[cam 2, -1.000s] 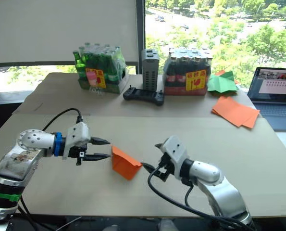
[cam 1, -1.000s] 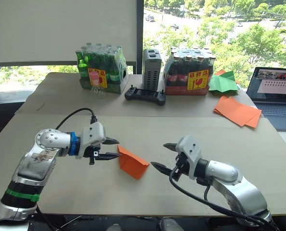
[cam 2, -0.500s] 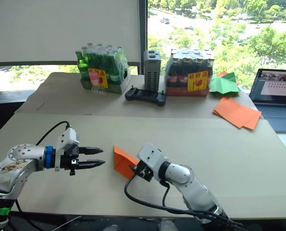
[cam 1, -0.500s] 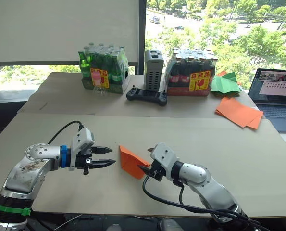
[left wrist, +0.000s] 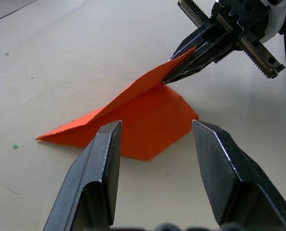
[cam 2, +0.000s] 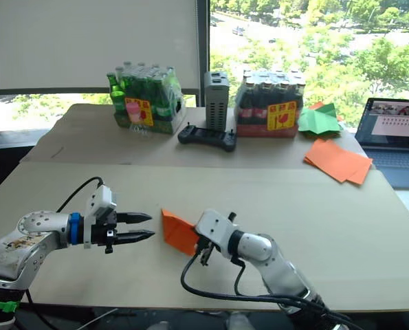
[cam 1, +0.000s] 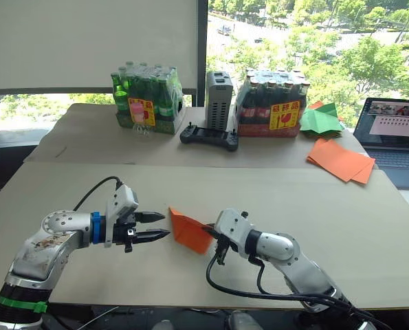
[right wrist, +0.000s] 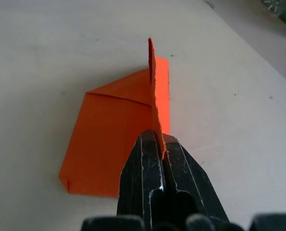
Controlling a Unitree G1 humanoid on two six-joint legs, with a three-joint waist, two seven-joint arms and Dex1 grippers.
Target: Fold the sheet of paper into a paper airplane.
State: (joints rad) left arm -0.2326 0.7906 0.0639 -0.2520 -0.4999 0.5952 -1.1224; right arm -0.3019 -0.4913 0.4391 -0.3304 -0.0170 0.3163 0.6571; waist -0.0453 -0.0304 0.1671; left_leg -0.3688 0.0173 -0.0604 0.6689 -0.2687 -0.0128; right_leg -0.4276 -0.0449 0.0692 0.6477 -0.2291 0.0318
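The sheet of paper (cam 1: 188,231) is bright orange and lies partly folded on the near table, a low wedge with one flap standing up (right wrist: 155,96). My right gripper (cam 1: 209,232) is shut on the edge of that flap, its fingers (right wrist: 147,163) pressed together around the paper; its tips show in the left wrist view (left wrist: 171,77). My left gripper (cam 1: 160,226) is open just left of the sheet, pointing at it with a small gap, nothing between its fingers (left wrist: 106,149). The paper airplane is this sheet, still being made.
At the back stand a pack of green bottles (cam 1: 147,102), a grey box (cam 1: 218,91), a black controller (cam 1: 209,136) and a pack of dark bottles (cam 1: 271,103). A green paper shape (cam 1: 319,118), a pile of orange sheets (cam 1: 341,159) and a laptop (cam 1: 395,130) are at the right.
My right gripper came in from the right to the sheet and shut on its raised flap. The left gripper stayed open beside the sheet. The camera shifted slightly.
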